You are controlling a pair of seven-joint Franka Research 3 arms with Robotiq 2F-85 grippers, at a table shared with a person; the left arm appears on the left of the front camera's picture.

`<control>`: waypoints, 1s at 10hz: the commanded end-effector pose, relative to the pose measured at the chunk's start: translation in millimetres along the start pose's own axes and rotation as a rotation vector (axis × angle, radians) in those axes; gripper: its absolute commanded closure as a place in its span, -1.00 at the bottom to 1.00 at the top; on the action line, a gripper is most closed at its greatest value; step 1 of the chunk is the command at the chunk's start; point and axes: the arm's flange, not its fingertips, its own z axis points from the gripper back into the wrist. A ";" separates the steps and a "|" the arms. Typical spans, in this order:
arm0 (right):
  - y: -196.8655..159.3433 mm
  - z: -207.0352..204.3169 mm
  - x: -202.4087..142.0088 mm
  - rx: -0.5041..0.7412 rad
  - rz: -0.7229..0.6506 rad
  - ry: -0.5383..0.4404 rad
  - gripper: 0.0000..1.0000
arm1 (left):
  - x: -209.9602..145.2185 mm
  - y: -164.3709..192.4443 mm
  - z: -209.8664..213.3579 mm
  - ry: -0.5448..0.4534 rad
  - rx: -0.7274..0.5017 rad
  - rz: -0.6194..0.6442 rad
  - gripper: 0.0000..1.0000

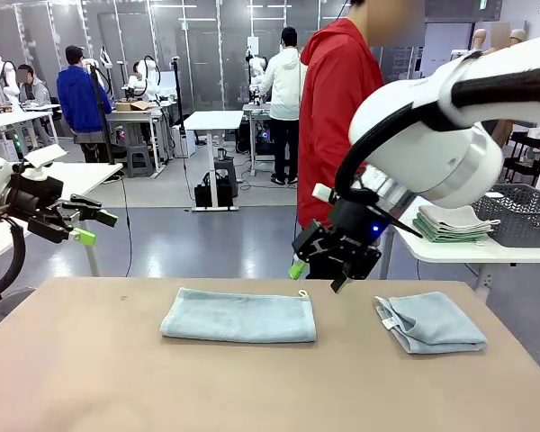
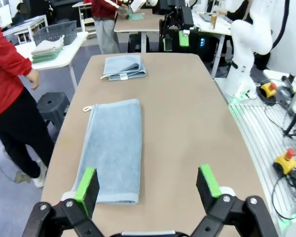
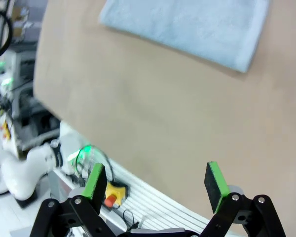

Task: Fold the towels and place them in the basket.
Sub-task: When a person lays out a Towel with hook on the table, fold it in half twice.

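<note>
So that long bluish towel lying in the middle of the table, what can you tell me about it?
The long towel is pale blue-grey, soft terry by the look of it. It lies flat near the middle of the tan table, apparently folded once lengthwise into a long strip, its long side running across the table. A small white loop sticks out at its far right corner. Nothing touches it except the tabletop; a smaller folded towel lies apart to its right.

arms (image 1: 450, 135): white, black cable | tool (image 1: 319, 274): black, green pads
</note>
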 end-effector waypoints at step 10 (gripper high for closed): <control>-45.7 -146.9 95.7 -0.395 -0.276 -0.071 -1.00 | 2.2 -2.8 1.4 -0.004 0.005 -0.002 -1.00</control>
